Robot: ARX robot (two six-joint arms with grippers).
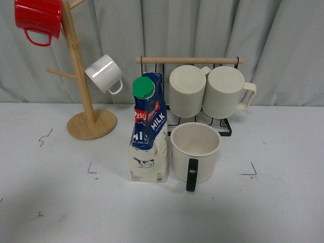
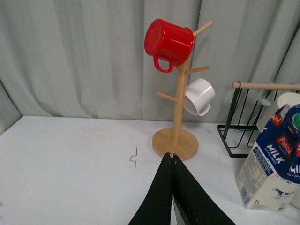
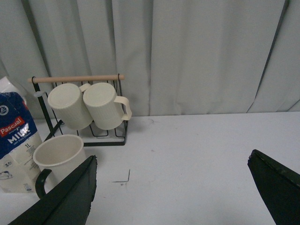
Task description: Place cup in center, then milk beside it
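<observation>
The cup [image 1: 195, 150], a wide cream mug with a black handle turned to the front, stands upright in the middle of the white table [image 1: 283, 202]. The milk [image 1: 149, 130], a blue-topped carton with a green cap, stands touching or nearly touching the cup's left side. Neither arm shows in the front view. In the left wrist view my left gripper [image 2: 171, 156] is shut with nothing in it, left of the milk [image 2: 272, 161]. My right gripper [image 3: 172, 164] is open and empty, to the right of the cup [image 3: 59, 154] and milk [image 3: 16, 150].
A wooden mug tree [image 1: 83, 83] at the back left holds a red mug [image 1: 38, 19] and a small white cup [image 1: 105, 74]. Behind the cup, a black wire rack [image 1: 202, 96] carries two ribbed cream mugs [image 1: 225, 92]. Small black corner marks [image 1: 250, 172] are drawn on the table.
</observation>
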